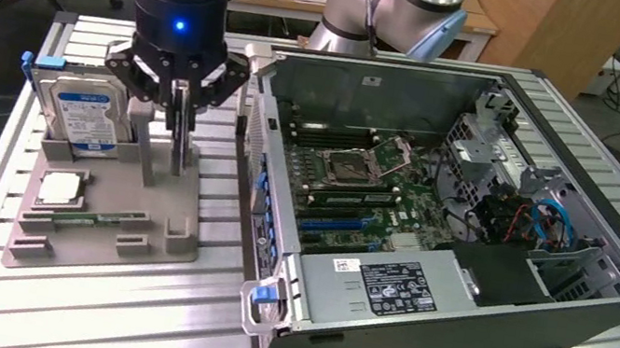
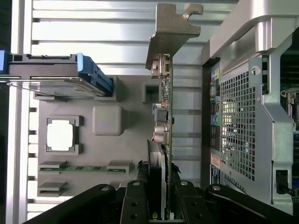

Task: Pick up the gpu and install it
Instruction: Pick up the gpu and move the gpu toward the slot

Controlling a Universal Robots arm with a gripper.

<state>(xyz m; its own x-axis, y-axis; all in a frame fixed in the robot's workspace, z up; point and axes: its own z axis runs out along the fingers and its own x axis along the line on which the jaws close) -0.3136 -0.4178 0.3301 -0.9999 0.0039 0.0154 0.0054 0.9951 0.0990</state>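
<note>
The gpu (image 1: 180, 145) is a thin dark card standing on edge over the grey holder block (image 1: 160, 206), just left of the open computer case (image 1: 590, 306) in the exterior view. My gripper (image 1: 179, 112) reaches down from above and is shut on the card's upper edge. In the wrist view the gpu (image 2: 166, 116) shows edge-on, running away from my fingers (image 2: 154, 186), with its silvery end bracket (image 2: 172, 28) at the far end. Whether the card's lower end still rests in the holder cannot be told.
The holder also carries a silver hard drive with a blue label (image 1: 86, 116), a square processor chip (image 1: 59, 187) and a green memory stick (image 1: 101, 218). The case's metal side wall (image 2: 243, 121) stands close beside the card. The motherboard (image 1: 345, 189) lies exposed inside.
</note>
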